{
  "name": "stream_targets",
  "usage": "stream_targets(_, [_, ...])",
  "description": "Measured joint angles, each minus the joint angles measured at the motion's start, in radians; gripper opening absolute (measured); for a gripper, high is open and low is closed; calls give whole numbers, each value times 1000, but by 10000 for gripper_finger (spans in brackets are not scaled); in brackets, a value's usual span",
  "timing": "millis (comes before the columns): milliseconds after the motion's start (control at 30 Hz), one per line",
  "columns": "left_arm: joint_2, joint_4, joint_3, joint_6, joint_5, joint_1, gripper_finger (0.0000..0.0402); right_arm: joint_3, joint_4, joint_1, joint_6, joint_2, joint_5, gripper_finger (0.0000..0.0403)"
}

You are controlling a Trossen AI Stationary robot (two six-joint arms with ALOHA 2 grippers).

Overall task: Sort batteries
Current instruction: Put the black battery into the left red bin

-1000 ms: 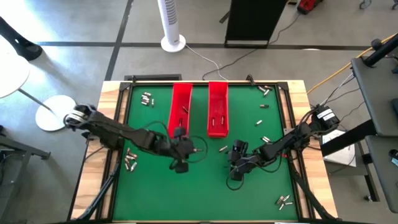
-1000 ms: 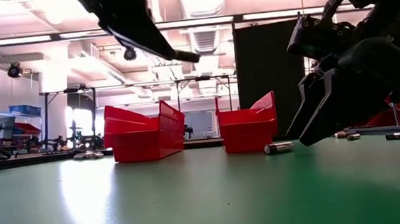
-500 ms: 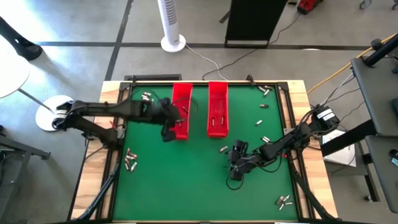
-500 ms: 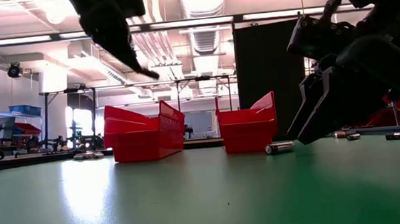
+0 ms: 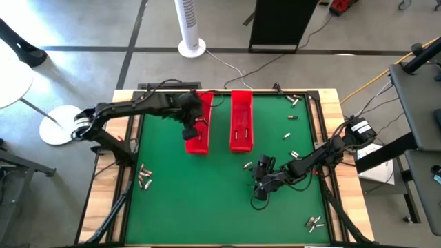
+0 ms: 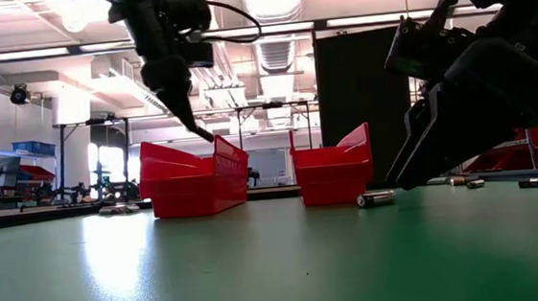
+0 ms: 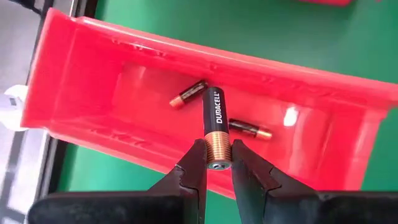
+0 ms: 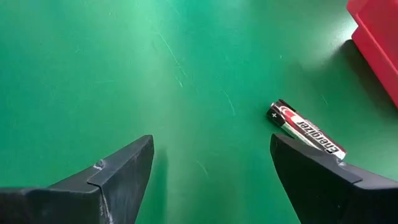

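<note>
High view: the left hand (image 5: 191, 128) hangs over the left tray (image 5: 200, 122), which sits side by side with the right tray (image 5: 241, 120) at the far end of the green counter (image 5: 207, 200). The right hand (image 5: 260, 184) is low over the mat, nearer the middle, with one battery (image 5: 247, 165) lying just beyond it toward the trays. More batteries lie scattered: a cluster (image 5: 144, 176) on the left side, a few (image 5: 315, 222) at the near right corner, others (image 5: 293, 100) at the far right.

Low view: the left hand (image 6: 200, 132) points down above the left tray's (image 6: 193, 180) rim. The right hand (image 6: 415, 173) looms big at the right, tips just above the counter, a battery (image 6: 375, 198) lying right beside it.

Left wrist view: fingers (image 7: 189, 177) pinched tight on a black and copper battery (image 7: 214, 127), held over the open tray (image 7: 93, 93). Two batteries (image 7: 188, 94) already lie on the tray floor.

Right wrist view: fingers (image 8: 118, 171) spread wide, nothing between them. A black and red battery (image 8: 306, 130) lies on the mat close to one fingertip, a tray corner (image 8: 376, 37) beyond.
</note>
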Motion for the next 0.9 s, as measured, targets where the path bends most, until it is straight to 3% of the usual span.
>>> stream_targets(267, [187,-137,165,68,-1,39,39,0,-1,0,30,0,-17,321])
stream_targets(900, [436,-136,229,118,-2,90,39,0,-1,4,25,0,-23,320])
